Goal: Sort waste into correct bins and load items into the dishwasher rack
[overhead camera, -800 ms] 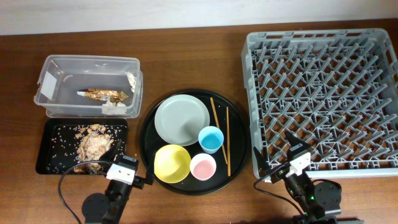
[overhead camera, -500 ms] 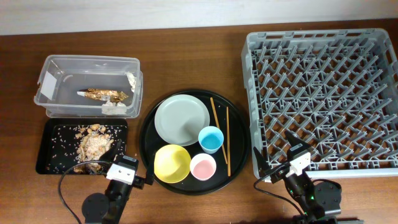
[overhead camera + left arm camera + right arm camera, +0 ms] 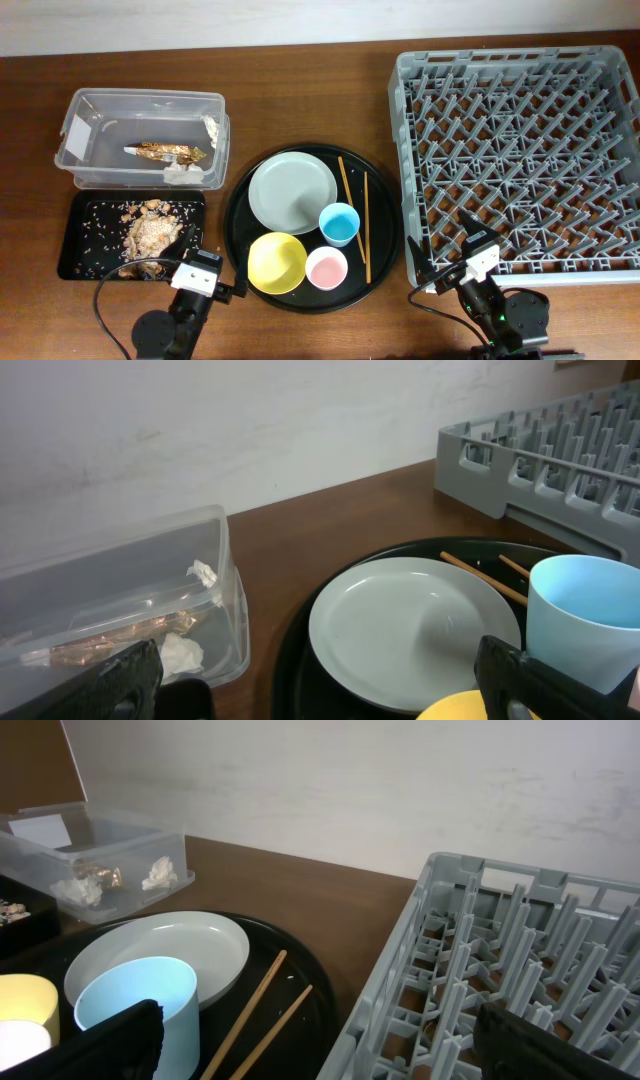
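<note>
The clear tub point(image 3: 145, 95) at left holds the gold foil wrapper point(image 3: 165, 152) and white paper bits point(image 3: 180, 173). The shallow black tray point(image 3: 66, 240) below it holds food scraps point(image 3: 150, 235) and crumbs. The plate point(image 3: 292, 190), yellow bowl point(image 3: 276, 262), blue cup point(image 3: 339, 223), pink cup point(image 3: 326, 268) and chopsticks point(image 3: 365, 225) lie on a round black tray. The grey rack point(image 3: 397, 120) at right has nothing in it. My left gripper point(image 3: 205, 262) point(image 3: 320, 690) is open and empty, held above the table left of the bowl. My right gripper point(image 3: 445, 250) point(image 3: 320, 1045) is open and empty at the rack's front left corner.
The round black tray point(image 3: 385, 215) sits between the bins and the rack. A white wall runs along the table's far edge. The left wrist view shows the plate point(image 3: 410, 625) and blue cup point(image 3: 585, 615). The right wrist view shows the chopsticks point(image 3: 255, 1010) and the rack point(image 3: 500, 970).
</note>
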`<act>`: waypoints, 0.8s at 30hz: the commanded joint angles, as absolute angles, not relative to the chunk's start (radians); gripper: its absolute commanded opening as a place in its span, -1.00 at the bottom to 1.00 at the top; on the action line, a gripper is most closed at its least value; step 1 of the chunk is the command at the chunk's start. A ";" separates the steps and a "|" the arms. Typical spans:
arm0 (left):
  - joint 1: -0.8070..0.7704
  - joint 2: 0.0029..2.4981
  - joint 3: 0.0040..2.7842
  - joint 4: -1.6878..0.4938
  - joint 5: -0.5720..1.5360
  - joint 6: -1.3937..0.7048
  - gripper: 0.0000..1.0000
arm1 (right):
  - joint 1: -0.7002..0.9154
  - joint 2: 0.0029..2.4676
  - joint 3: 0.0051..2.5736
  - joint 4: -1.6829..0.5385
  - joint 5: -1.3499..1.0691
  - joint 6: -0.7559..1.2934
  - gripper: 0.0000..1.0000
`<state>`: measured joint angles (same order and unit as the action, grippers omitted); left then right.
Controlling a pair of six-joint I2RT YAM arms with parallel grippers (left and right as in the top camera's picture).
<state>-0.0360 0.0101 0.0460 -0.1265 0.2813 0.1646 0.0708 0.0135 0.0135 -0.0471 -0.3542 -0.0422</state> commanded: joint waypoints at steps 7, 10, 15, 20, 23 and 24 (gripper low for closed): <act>-0.030 0.006 0.039 -0.123 0.293 0.174 0.99 | 0.064 0.004 0.006 -0.047 -0.363 -0.045 0.97; -0.030 0.006 0.039 -0.122 0.308 0.170 0.99 | 0.064 0.004 0.006 -0.037 -0.364 -0.045 0.98; -0.030 0.006 0.039 -0.085 0.565 0.104 0.99 | 0.064 0.004 0.010 -0.021 -0.570 -0.022 0.97; -0.030 0.007 0.114 0.114 0.689 -0.140 0.99 | 0.065 0.007 0.179 -0.115 -0.593 0.215 0.97; -0.030 0.045 0.261 0.007 0.689 -0.187 0.99 | 0.065 0.050 0.376 -0.313 -0.591 0.217 0.98; -0.030 0.082 0.336 -0.082 0.683 -0.186 0.99 | 0.065 0.089 0.461 -0.397 -0.591 0.215 0.97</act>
<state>-0.0360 0.0212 0.1692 0.0261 0.6506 -0.1040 0.0708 0.0330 0.2817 -0.2913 -0.5720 0.1726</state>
